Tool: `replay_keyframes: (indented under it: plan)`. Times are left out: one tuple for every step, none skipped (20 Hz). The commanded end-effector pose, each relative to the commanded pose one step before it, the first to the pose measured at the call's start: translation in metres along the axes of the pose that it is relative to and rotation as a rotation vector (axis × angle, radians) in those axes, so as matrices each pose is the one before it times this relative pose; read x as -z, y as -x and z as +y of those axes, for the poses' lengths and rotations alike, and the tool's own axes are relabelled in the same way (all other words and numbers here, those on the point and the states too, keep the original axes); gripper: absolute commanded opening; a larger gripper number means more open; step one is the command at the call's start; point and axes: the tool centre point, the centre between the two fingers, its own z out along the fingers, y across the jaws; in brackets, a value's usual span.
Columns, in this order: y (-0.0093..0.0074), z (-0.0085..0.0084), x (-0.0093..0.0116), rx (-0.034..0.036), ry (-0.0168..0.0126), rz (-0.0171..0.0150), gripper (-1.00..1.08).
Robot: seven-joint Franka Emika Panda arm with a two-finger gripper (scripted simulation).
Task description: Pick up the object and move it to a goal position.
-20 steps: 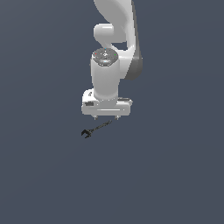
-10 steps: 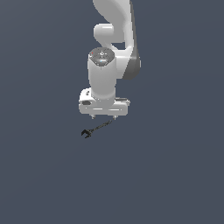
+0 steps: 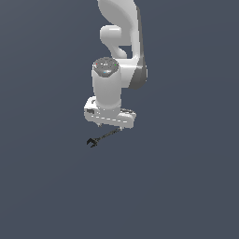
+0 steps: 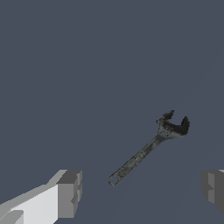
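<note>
Your hand (image 4: 140, 192) is spread wide here, released, nothing between the fingers. In the wrist view you've got one grey-tipped white finger (image 4: 65, 194) on one side and the other finger (image 4: 213, 190) well apart from it at the frame's edge.

Just beyond the fingertips lies the wrench (image 4: 148, 151), flat on the dark blue-grey tabletop (image 4: 87, 65). Its handle runs on a diagonal, the looped end closest to the gap between your fingers, the open forked jaw at the far end. It's touching neither finger.

Switch to the exterior view: the hand (image 3: 110, 125) hangs pointing straight down from the white arm (image 3: 116, 56), and you can see the wrench (image 3: 101, 138) just below it on the tabletop (image 3: 186, 186). The handle's upper end slips under the hand's edge, while the forked jaw sticks out toward the exterior view's left. From this angle you can't tell how much air sits between fingertips and tool.
</note>
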Motion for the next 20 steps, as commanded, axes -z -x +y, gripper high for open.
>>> replay_keyframes:
  plan:
    - [0.00101, 0.00218, -0.00768, -0.06271, -0.00510, -0.00127, 1.00]
    - [0.00039, 0.00107, -0.00342, -0.02869, -0.00217, -0.00049, 1.00]
    - [0.00040, 0.00119, -0.00360, -0.03040, -0.00218, -0.00052, 1.00]
    - [0.00040, 0.00131, -0.00378, -0.03211, -0.00216, -0.00054, 1.00]
    - [0.00038, 0.00141, -0.00385, -0.03297, -0.00207, -0.00054, 1.00]
    - [0.00034, 0.00147, -0.00383, -0.03303, -0.00193, -0.00052, 1.00]
    - [0.00031, 0.00154, -0.00380, -0.03309, -0.00178, -0.00049, 1.00]
    - [0.00027, 0.00160, -0.00378, -0.03314, -0.00165, -0.00046, 1.00]
    - [0.00022, 0.00166, -0.00375, -0.03320, -0.00151, -0.00041, 1.00]
    - [0.00018, 0.00172, -0.00373, -0.03324, -0.00138, -0.00036, 1.00]
    - [0.00012, 0.00178, -0.00370, -0.03329, -0.00125, -0.00030, 1.00]
    - [0.00007, 0.00183, -0.00368, -0.03334, -0.00113, -0.00023, 1.00]
    - [0.00002, 0.00188, -0.00365, -0.03338, -0.00101, -0.00016, 1.00]
    - [-0.00005, 0.00194, -0.00363, -0.03343, -0.00089, -0.00008, 1.00]
    - [-0.00011, 0.00198, -0.00360, -0.03347, -0.00078, 0.00001, 1.00]
    - [-0.00018, 0.00203, -0.00357, -0.03351, -0.00068, 0.00010, 1.00]
    - [-0.00024, 0.00208, -0.00355, -0.03355, -0.00058, 0.00020, 1.00]
    - [-0.00031, 0.00209, -0.00347, -0.03317, -0.00048, 0.00031, 1.00]
    - [-0.00037, 0.00203, -0.00328, -0.03159, -0.00038, 0.00039, 1.00]
    - [-0.00041, 0.00194, -0.00308, -0.02991, -0.00029, 0.00047, 1.00]
